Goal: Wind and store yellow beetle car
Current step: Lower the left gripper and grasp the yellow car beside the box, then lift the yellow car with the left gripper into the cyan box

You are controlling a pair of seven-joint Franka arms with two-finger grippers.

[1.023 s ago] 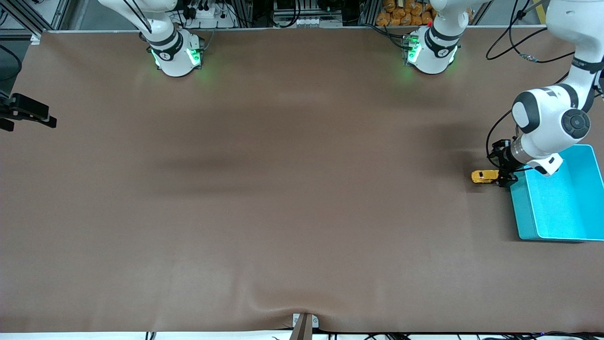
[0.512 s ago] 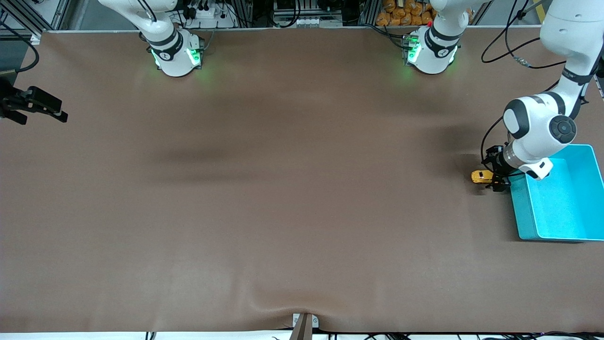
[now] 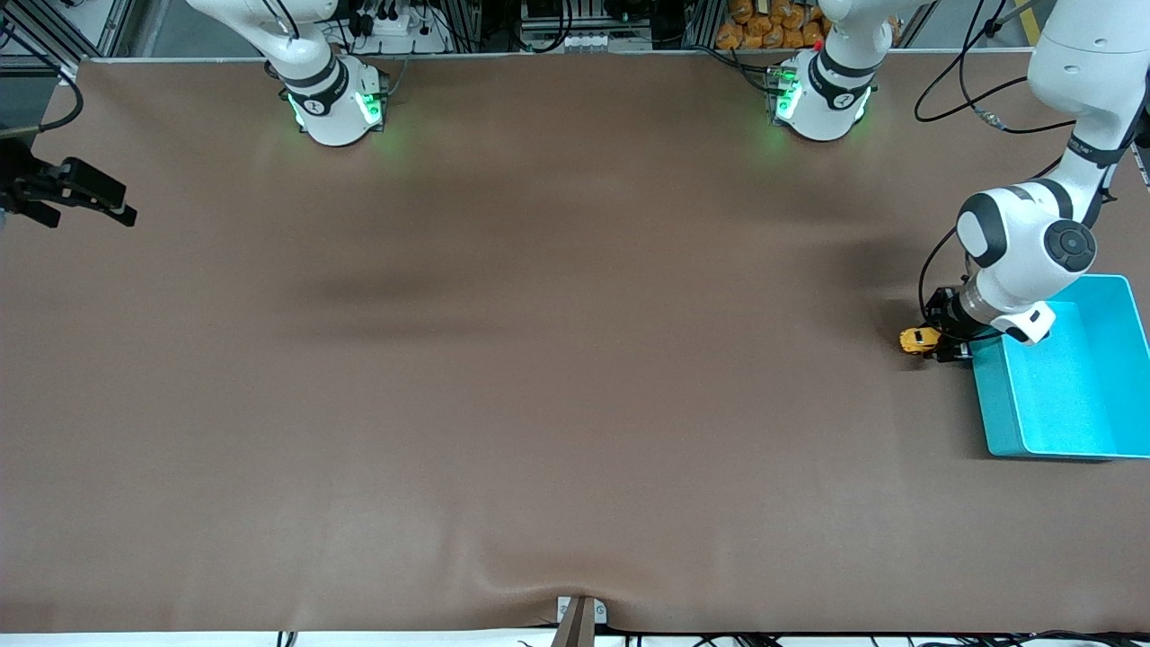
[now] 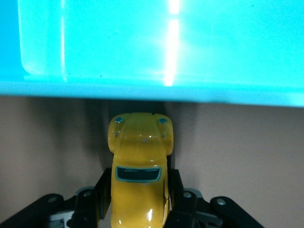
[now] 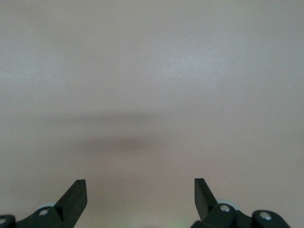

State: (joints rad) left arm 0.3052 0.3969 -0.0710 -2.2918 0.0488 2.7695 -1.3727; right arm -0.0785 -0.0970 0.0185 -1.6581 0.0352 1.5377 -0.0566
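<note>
Gripping the small yellow beetle-bodied toy car [image 4: 140, 178] by its flanks, the left pincer [image 3: 943, 343] is seen low at the right edge of the front view, the car [image 3: 918, 340] held just beside the teal plastic bin [image 3: 988, 395] and still outside it. The car's nose is pointed at the bin wall [image 4: 152, 88] in the left wrist view. Storing is judged not yet done; whether winding is finished cannot be told. The right pincer [image 5: 140, 199] is held wide open over the bare brown counter [image 3: 539, 404], upper left of the front view, waiting.
</note>
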